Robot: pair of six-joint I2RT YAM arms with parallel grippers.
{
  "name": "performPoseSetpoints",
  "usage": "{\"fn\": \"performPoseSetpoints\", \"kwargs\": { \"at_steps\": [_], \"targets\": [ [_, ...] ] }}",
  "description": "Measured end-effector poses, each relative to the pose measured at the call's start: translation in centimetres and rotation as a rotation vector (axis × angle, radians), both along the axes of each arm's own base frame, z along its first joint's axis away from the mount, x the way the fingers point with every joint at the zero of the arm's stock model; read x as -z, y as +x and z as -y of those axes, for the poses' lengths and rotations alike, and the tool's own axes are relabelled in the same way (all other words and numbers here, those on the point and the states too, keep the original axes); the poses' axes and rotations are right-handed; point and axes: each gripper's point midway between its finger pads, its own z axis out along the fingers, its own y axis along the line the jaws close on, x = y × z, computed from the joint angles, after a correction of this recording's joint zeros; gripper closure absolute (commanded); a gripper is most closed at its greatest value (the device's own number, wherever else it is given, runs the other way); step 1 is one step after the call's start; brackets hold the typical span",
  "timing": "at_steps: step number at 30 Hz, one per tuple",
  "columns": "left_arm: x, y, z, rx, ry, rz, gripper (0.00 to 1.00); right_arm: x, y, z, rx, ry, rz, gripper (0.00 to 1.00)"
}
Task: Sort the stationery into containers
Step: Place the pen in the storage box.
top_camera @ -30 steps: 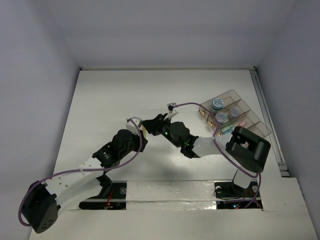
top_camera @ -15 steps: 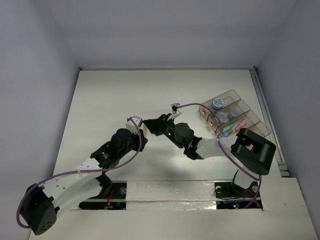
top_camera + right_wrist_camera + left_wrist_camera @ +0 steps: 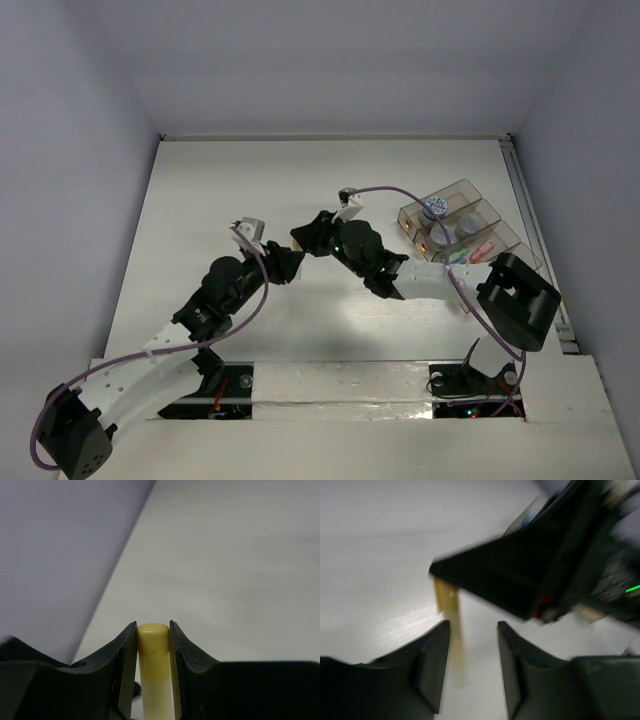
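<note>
Yellow at its rounded cap and paler down the barrel, a pen (image 3: 152,655) is sitting pinched in the right gripper (image 3: 152,627), the two black fingers pressing on either side of the cap while its tip is poking just past them. Seen from above, that gripper is hanging over the white table (image 3: 220,190), well to the left of the smoky-brown organiser tray (image 3: 470,190), with the arm reaching back past the tray's near corner. The left gripper (image 3: 473,626) is meeting it there, a little further from the tray, and its fingers are standing spread with bare table showing between them. The pen is dangling in front of those spread fingers, its blurred lower end lying just beside one of them; whether it is touching that finger I cannot tell. Inside the tray, a blue-white tub (image 3: 434,207) is resting in the compartment furthest from the arms, a purple tub (image 3: 465,229) is sitting in the next one, and pink pens (image 3: 482,246) are lying in the one nearer the right arm
</note>
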Motion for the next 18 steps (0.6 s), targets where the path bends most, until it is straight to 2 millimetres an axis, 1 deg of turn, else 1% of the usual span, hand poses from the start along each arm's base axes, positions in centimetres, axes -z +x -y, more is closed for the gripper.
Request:
{"fn": "performPoseSetpoints", "kwargs": {
  "at_steps": [2, 3, 5, 6, 7, 8, 9, 11, 12, 13, 14, 15, 16, 18],
  "targets": [
    [-3.5, 0.5, -0.3, -0.024, -0.084, 0.102, 0.48, 1.7, 1.0, 0.5, 0.013, -0.056, -0.042, 1.0],
    [-5.1, 0.5, -0.5, -0.031, -0.128, 0.144, 0.4, 2.5, 1.7, 0.9, 0.028, -0.084, -0.057, 1.0],
    [-8.1, 0.1, -0.8, -0.031, -0.208, 0.223, 0.33, 4.5, 3.6, 2.4, 0.076, -0.159, -0.103, 1.0],
    [-9.2, -0.1, -0.9, -0.03, -0.238, 0.25, 0.29, 5.0, 4.3, 3.0, 0.096, -0.183, -0.115, 1.0],
    [-10.2, -0.5, -1.1, -0.025, -0.268, 0.279, 0.27, 5.3, 5.2, 4.0, 0.126, -0.204, -0.127, 1.0],
    [-10.8, -0.8, -1.2, -0.022, -0.292, 0.296, 0.26, 5.4, 6.1, 4.9, 0.157, -0.218, -0.135, 1.0],
    [-11.0, -1.1, -1.3, -0.018, -0.305, 0.304, 0.25, 5.3, 6.7, 5.6, 0.177, -0.228, -0.139, 1.0],
    [-10.9, -1.7, -1.6, -0.011, -0.328, 0.312, 0.21, 4.1, 8.8, 8.2, 0.252, -0.22, -0.131, 1.0],
    [-10.8, -2.0, -1.7, -0.002, -0.336, 0.316, 0.14, 3.4, 9.4, 9.8, 0.291, -0.222, -0.129, 1.0],
    [-10.5, -2.3, -1.7, 0.007, -0.341, 0.316, 0.12, 2.7, 9.9, 11.2, 0.324, -0.22, -0.127, 1.0],
    [-10.2, -2.7, -1.7, 0.016, -0.349, 0.312, 0.11, 1.7, 10.4, 13.3, 0.374, -0.212, -0.117, 1.0],
    [-9.9, -2.9, -1.7, 0.024, -0.353, 0.31, 0.09, 0.7, 10.3, 15.2, 0.415, -0.201, -0.108, 1.0],
    [-9.6, -3.2, -1.8, 0.032, -0.355, 0.306, 0.08, 0.0, 10.2, 17.5, 0.463, -0.194, -0.103, 1.0],
    [-9.1, -3.6, -1.8, 0.046, -0.358, 0.298, 0.07, -1.4, 9.2, 22.8, 0.578, -0.183, -0.097, 1.0]
  ]
}}
